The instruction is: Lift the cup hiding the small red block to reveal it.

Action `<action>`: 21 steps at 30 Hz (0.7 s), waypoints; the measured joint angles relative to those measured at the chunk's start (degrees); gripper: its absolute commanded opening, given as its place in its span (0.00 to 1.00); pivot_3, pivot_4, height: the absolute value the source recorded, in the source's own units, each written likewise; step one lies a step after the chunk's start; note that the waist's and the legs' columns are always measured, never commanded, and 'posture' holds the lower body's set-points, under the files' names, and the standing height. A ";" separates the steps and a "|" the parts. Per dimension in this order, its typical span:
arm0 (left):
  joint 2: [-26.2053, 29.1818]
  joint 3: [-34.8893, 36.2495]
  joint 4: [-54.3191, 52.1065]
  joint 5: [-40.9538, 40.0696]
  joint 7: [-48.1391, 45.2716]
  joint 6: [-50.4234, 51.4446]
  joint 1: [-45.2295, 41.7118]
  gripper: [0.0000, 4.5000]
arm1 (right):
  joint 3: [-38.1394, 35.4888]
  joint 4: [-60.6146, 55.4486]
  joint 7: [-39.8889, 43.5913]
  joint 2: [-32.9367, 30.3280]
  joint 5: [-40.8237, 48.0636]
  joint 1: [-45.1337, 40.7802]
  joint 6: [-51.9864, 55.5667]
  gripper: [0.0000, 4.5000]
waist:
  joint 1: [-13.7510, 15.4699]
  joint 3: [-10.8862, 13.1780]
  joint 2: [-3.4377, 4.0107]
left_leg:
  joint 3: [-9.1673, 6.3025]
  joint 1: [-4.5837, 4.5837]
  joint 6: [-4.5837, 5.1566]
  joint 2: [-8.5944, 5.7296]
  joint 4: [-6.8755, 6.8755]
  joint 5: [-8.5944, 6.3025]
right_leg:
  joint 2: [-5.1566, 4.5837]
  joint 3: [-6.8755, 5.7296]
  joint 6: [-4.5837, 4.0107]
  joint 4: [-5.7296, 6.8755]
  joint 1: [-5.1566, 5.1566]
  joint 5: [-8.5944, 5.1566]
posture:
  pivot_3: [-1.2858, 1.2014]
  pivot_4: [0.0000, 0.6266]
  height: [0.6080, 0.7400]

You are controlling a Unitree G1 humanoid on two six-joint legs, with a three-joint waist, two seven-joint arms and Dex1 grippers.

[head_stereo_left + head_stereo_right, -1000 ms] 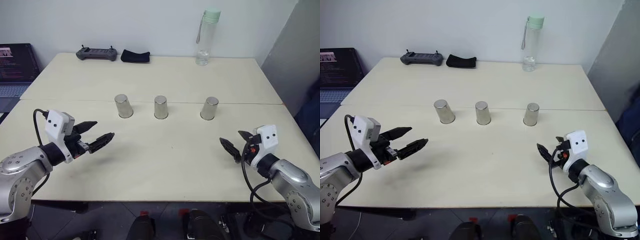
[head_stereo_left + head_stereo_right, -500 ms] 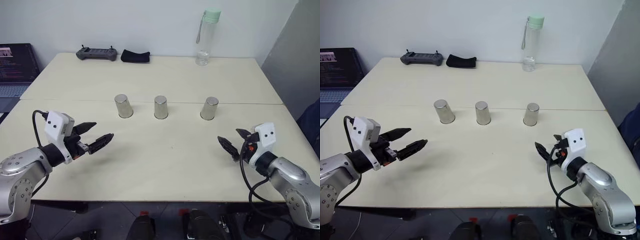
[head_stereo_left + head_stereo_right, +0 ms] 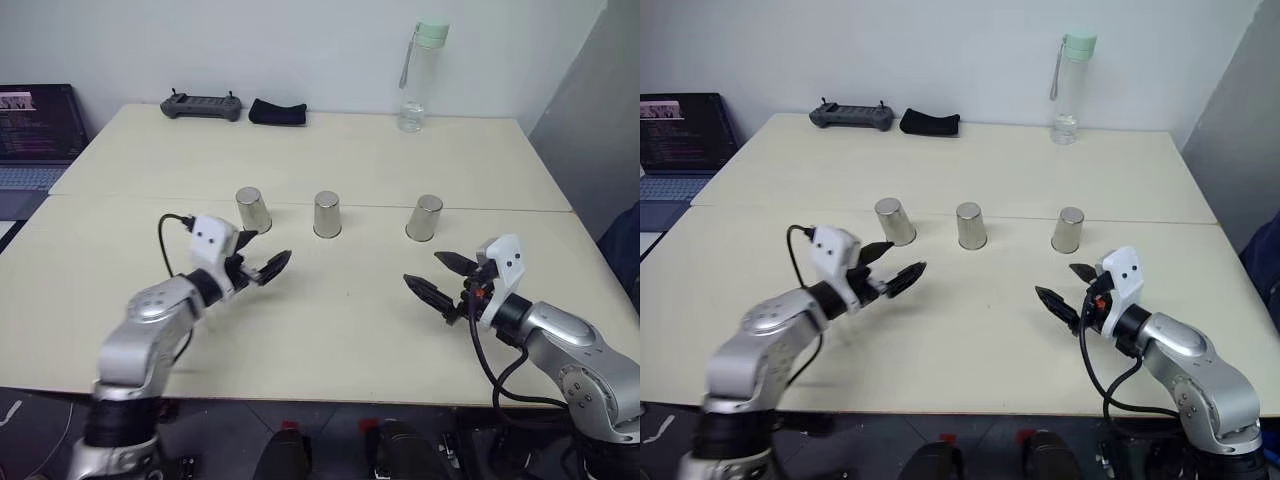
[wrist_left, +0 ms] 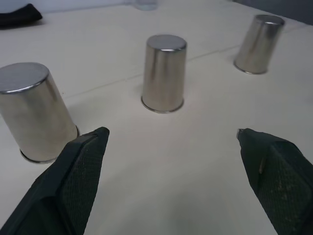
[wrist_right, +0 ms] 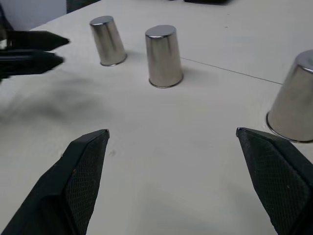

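While the three cups have kept their row, the left gripper (image 3: 268, 267) has swung in from the table's (image 3: 340, 320) left edge, jaws wide and empty, just short of the left cup (image 3: 252, 211). The middle cup (image 3: 326, 214) and right cup (image 3: 424, 218) stand upside down beyond. The right gripper (image 3: 436, 279), jaws spread and empty, has edged toward the middle cup.

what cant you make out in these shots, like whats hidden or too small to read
- The small red block: it may sit under any of the three upturned shiny silver steel cups, left, middle or right; their opaque walls hide what is beneath.
- The dark laptop screen: text too small to read, and the head views' left edge cuts it off.
- The right cup in the right wrist view: cut off by the frame edge.
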 measured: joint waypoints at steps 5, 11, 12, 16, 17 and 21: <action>-7.63 -2.12 10.09 4.59 4.44 -6.92 -6.50 1.00 | -0.12 -0.41 -0.24 -0.11 -0.11 0.39 -0.04 0.98 | 0.04 -0.02 -0.02 | 0.00 -0.02 0.00 -0.01 0.03 0.00 | 0.01 -0.01 0.02 -0.01 0.01 0.01 | 0.52 0.24 1.00; -12.69 -4.17 20.70 6.60 3.55 -13.00 -13.07 1.00 | -1.27 -0.40 -1.68 0.13 -0.37 0.54 0.03 0.98 | -0.02 -0.02 -0.02 | 0.03 -0.02 0.00 -0.06 0.03 0.00 | 0.06 0.00 0.02 0.00 0.02 0.02 | 0.52 0.24 1.00; -13.04 -4.17 22.53 6.87 3.48 -13.81 -14.01 1.00 | -1.38 -0.40 -1.89 0.16 -0.41 0.58 0.08 0.98 | -0.03 -0.02 -0.02 | 0.03 -0.02 0.00 -0.06 0.03 0.00 | 0.07 0.00 0.02 0.00 0.01 0.02 | 0.52 0.24 1.00; -14.21 -4.18 31.52 8.56 3.47 -17.78 -18.45 1.00 | -1.58 -0.61 -2.81 0.44 -0.40 1.14 0.20 0.98 | 0.08 -0.02 -0.03 | -0.03 -0.03 0.01 -0.06 0.03 0.01 | 0.13 -0.07 0.03 0.02 0.02 0.01 | 0.52 0.24 1.00; -14.94 -4.09 34.43 8.97 3.49 -19.19 -19.83 1.00 | -1.63 -0.89 -2.93 0.48 -0.40 1.64 0.21 0.98 | 0.09 -0.02 -0.03 | -0.03 -0.04 0.01 -0.09 0.04 0.01 | 0.13 -0.07 0.03 0.02 0.02 0.01 | 0.52 0.24 1.00; -16.85 -4.00 40.55 9.65 3.48 -22.18 -22.92 1.00 | -1.63 -1.10 -3.13 0.53 -0.42 2.29 0.24 0.98 | 0.09 -0.02 -0.03 | 0.01 -0.08 0.01 -0.14 0.04 0.00 | 0.10 -0.04 0.10 -0.05 0.02 0.05 | 0.52 0.24 1.00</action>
